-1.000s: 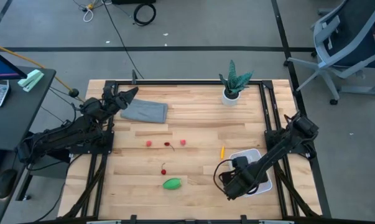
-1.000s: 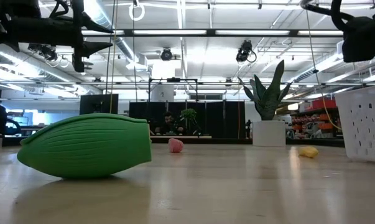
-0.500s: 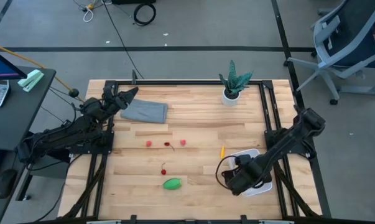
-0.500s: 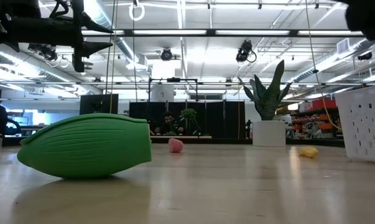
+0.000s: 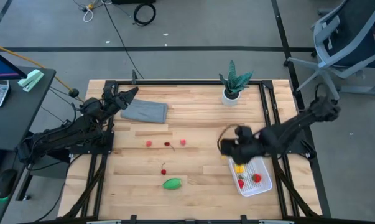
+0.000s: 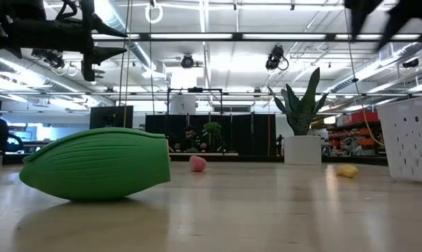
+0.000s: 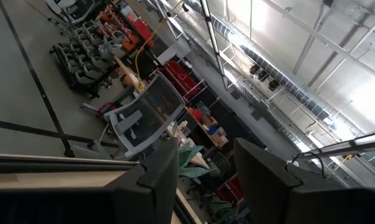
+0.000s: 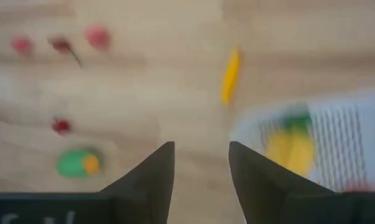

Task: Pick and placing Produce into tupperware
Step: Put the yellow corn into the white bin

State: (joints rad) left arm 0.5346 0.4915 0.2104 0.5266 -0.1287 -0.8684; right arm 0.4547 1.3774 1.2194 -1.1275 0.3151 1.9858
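The right gripper (image 5: 227, 147) hangs above the table (image 5: 193, 121) just beside the far-left corner of the white tupperware (image 5: 262, 183), its 2 fingers (image 8: 151, 177) parted with bare wood showing in the gap and nothing between them. The tupperware sits at the table's right edge, close to the right rail. Inside it lie a yellow piece with a green end (image 5: 239, 168) and 2 red pieces (image 5: 256, 178), though the wrist view is too smeared to tell their kinds.

Loose produce is spread over the middle of the table. A slim orange piece (image 8: 230, 76) lies just off the basket's far-left corner, almost under the right gripper. 2 pink pieces (image 5: 183, 142) flank a dark-stemmed red one (image 5: 168, 145) in a row at mid-table, and a small red piece (image 5: 163, 171) sits nearer the front. The green oval (image 5: 171, 183) lies near the front edge, well apart from the basket, with open wood between them.

The left gripper (image 5: 130, 94) waits at the table's far-left corner above the edge of a grey cloth (image 5: 145, 111), fingers spread and empty. A potted plant (image 5: 232, 84) stands by the far edge, right of centre, clear of the wide bare strip running across the middle.
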